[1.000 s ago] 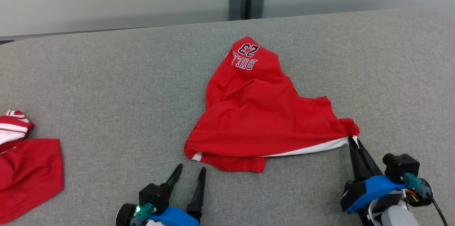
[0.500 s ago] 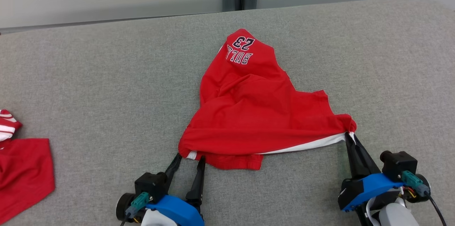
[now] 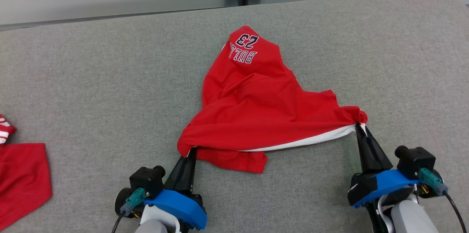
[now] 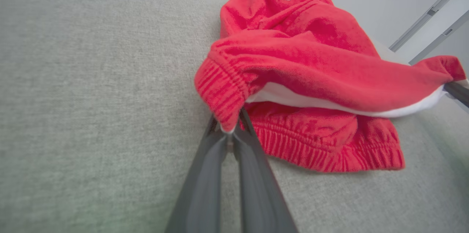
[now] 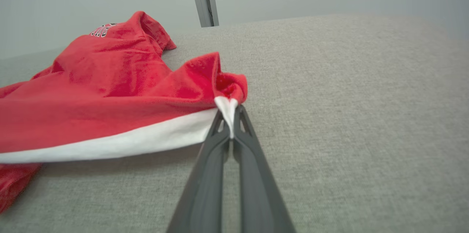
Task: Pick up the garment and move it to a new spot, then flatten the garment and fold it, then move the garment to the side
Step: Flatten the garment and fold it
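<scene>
The red shorts (image 3: 263, 115) lie crumpled near the middle of the grey bench (image 3: 91, 79), with the printed end toward the far edge. The left gripper (image 3: 192, 150) is pinched tight on the ribbed waistband corner nearest the front edge. The right gripper (image 3: 357, 126) pinches the white-trimmed corner further right, and the hem is stretched between them. More red clothing (image 3: 22, 174) lies at the left edge.

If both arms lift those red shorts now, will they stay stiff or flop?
Probably floppy: the red shorts sag and wrinkle between the left tool and right tool. Likely light: two small pinches hold the edge up.
</scene>
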Robot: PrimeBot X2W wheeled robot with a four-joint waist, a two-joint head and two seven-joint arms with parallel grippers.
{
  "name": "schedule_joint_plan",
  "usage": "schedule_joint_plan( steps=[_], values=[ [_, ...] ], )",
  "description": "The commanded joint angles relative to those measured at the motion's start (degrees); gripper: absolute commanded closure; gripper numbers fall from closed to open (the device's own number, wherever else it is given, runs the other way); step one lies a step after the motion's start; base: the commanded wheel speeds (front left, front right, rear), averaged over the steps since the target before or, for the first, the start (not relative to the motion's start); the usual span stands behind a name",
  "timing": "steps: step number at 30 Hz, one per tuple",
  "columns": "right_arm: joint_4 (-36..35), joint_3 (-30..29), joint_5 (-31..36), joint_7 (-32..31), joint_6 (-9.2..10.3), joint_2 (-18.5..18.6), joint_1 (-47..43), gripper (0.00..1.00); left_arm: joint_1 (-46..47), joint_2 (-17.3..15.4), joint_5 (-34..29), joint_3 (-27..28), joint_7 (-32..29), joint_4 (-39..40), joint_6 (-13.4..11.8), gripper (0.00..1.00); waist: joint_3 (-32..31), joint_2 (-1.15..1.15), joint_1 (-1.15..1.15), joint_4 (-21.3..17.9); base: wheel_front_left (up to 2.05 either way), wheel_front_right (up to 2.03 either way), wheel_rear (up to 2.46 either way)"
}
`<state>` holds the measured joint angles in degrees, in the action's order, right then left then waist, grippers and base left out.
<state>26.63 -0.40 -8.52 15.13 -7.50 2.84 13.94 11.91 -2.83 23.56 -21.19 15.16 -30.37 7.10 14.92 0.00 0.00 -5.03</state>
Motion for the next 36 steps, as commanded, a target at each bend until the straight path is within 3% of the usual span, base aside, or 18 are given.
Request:
schedule_joint_plan(
  steps=[1, 8, 12, 17, 27, 32, 36],
  values=[
    [-0.9, -0.3, -0.3, 0.0, 0.02, 0.2, 0.7, 1.0, 0.4, -0.1, -0.5, 0.8, 0.0, 1.0, 0.3, 1.0, -0.4, 0.0, 0.0, 0.2, 0.0, 0.0, 0.0],
    [-4.4, -1.1, -3.2, 0.0, 0.02, 0.3, 1.4, 1.0, -0.1, -0.1, -4.3, 2.1, 0.0, 6.2, 0.5, 1.0, -3.2, 0.0, 0.0, 1.6, 0.0, 0.0, 0.0],
    [-6.3, -1.3, -5.3, 0.0, 0.02, 0.4, 2.3, 1.0, 1.4, -0.8, -5.4, 0.2, 0.0, 9.1, 0.5, 1.0, -4.6, 0.0, 0.0, 2.0, 0.0, 0.0, 0.0],
    [-10.1, -0.9, -9.6, 0.0, 0.02, 1.2, 4.6, 1.0, 5.1, -5.8, -5.0, -3.4, 0.0, 14.3, 0.4, 1.0, -7.2, 0.0, 0.0, 2.1, 0.0, 0.0, 0.0],
    [-18.5, 1.0, -14.7, 0.0, 0.02, 6.8, 10.4, 1.0, 15.6, -17.9, -3.8, -7.1, -0.7, 22.4, 0.4, 1.0, -11.9, 0.0, 0.0, 1.6, 0.0, 0.0, 0.0],
    [-19.9, 2.0, -15.8, -0.2, 0.02, 10.1, 15.5, 1.0, 21.7, -21.9, -2.3, -8.1, -5.0, 26.0, 0.4, 1.0, -11.2, 0.0, 0.0, 1.6, 0.0, 0.0, 0.0],
    [-18.3, 3.1, -15.5, -0.9, 0.02, 12.7, 20.6, 1.0, 25.9, -22.4, -1.4, -7.1, -8.0, 26.0, 0.2, 1.0, -8.6, 0.0, 0.0, 1.8, 0.0, 0.0, 0.0]
  ],
)
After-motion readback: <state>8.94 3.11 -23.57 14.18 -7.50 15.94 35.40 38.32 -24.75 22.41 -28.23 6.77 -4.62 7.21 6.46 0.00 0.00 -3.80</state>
